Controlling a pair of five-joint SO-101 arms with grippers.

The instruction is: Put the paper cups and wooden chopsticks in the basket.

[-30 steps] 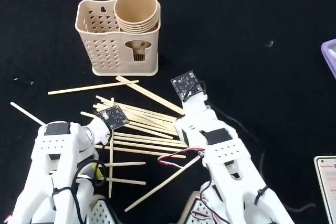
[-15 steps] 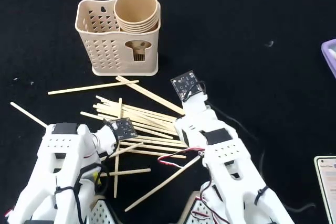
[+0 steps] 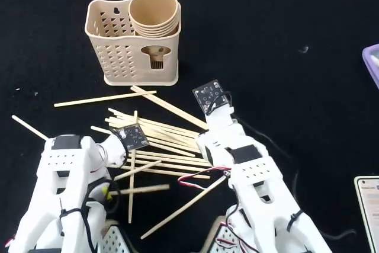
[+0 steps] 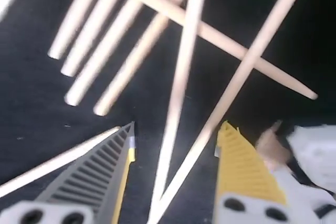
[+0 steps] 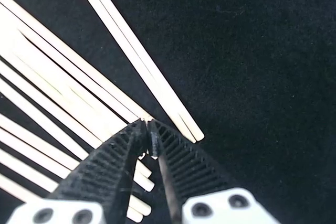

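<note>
On the black table (image 3: 284, 75), wooden chopsticks (image 3: 172, 109) lie scattered before the basket (image 3: 115, 51), which holds the stacked paper cups (image 3: 154, 7). The left gripper (image 4: 176, 129) gapes over two crossed sticks; best lower and close on one only. The right gripper (image 5: 147, 125) is closed, seemingly empty

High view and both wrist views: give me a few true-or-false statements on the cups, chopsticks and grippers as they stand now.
1. The paper cups sit stacked inside the basket. True.
2. Every chopstick is in the basket. False: the chopsticks lie scattered on the table.
3. The left gripper is open, with chopsticks between its jaws. True.
4. The right gripper is wide open. False: its jaws are shut.
5. The basket lies on its side. False: it stands upright.
</note>
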